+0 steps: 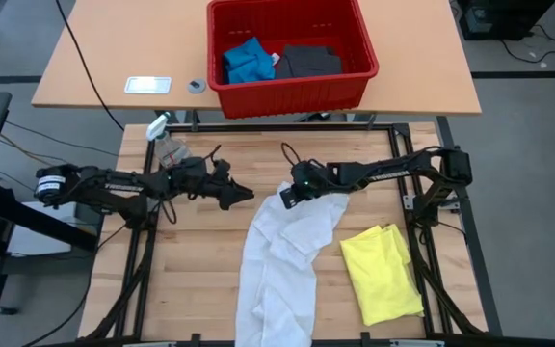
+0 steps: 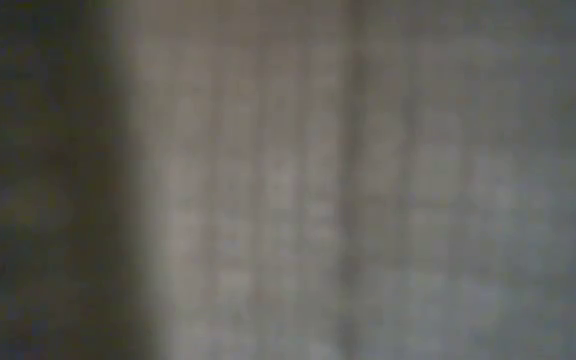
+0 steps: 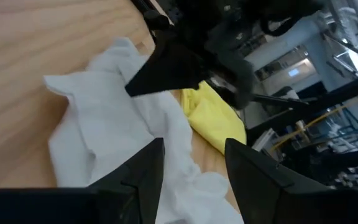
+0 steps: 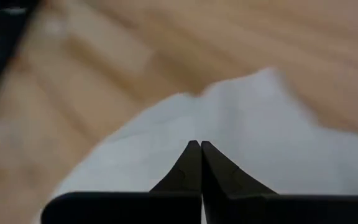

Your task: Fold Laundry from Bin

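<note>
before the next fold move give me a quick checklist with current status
1. Right gripper pinching the white shirt: fingers shut at its top corner; cloth between them cannot tell.
2. Left gripper free: ok, open beside the shirt's top edge, holding nothing.
3. White shirt spread flat: not ok, it lies bunched in a long crumpled strip.
4. Yellow T-shirt out of the way: ok, folded at the table's right, apart from the white shirt.
5. Remaining laundry in the bin: ok, the blue piece and dark grey piece lie inside.
6. Low view usable: not ok, it shows nothing clearly.
</note>
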`<state>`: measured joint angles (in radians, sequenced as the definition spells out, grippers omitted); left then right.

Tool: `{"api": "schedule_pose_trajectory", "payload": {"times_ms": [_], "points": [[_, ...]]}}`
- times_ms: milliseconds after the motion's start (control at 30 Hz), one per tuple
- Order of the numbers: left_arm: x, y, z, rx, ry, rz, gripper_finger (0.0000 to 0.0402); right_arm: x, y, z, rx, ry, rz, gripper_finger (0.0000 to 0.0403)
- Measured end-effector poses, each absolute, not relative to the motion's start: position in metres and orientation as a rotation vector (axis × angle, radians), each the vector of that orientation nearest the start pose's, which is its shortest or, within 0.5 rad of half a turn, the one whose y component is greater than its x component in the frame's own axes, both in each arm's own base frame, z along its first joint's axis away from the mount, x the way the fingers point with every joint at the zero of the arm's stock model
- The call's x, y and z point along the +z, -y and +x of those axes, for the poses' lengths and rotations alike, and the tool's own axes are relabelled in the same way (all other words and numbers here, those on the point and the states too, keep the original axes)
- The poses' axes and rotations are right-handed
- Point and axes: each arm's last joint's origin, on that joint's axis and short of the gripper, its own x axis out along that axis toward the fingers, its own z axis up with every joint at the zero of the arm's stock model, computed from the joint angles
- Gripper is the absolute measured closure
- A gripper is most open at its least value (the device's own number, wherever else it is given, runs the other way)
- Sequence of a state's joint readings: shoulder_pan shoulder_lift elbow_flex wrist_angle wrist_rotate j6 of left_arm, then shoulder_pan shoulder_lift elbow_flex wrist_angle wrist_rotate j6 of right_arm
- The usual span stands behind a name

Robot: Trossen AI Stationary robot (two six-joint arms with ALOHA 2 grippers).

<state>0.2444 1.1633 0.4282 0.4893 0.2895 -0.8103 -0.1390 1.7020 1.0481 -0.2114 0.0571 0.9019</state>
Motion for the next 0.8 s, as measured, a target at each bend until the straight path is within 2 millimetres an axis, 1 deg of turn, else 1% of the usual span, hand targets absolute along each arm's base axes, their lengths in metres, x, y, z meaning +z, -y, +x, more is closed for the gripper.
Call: {"api": "schedule_pose_trajectory", "payload": {"times_ms": [133,233,300,400,500,600,700,800], "points": [[0.199,-0.055,0.224,0.088,-0.262,-0.8,0.0233,0.18,0.063,0.338,-0.666,-0.783,0.843,0.0402],[0.191,-0.056,0.225,0.11,-0.302,-0.741,0.0234,0.17,0.07,0.335,-0.697,-0.846,0.836,0.0402],[0.185,-0.054,0.228,0.109,-0.339,-0.708,0.0234,0.164,0.07,0.33,-0.701,-0.921,0.84,0.0402],[0.171,-0.05,0.231,0.12,-0.418,-0.707,0.0234,0.163,0.063,0.33,-0.669,-0.957,0.843,0.0402],[0.161,-0.048,0.235,0.125,-0.465,-0.71,0.0234,0.167,0.051,0.335,-0.62,-0.935,0.836,0.0401],[0.153,-0.047,0.237,0.132,-0.501,-0.715,0.0235,0.17,0.044,0.341,-0.581,-0.883,0.862,0.0401],[0.152,-0.048,0.238,0.135,-0.502,-0.714,0.0235,0.174,0.041,0.348,-0.532,-0.805,0.902,0.0401],[0.157,-0.053,0.235,0.134,-0.485,-0.734,0.0235,0.168,0.044,0.356,-0.51,-0.778,0.916,0.0401]]}}
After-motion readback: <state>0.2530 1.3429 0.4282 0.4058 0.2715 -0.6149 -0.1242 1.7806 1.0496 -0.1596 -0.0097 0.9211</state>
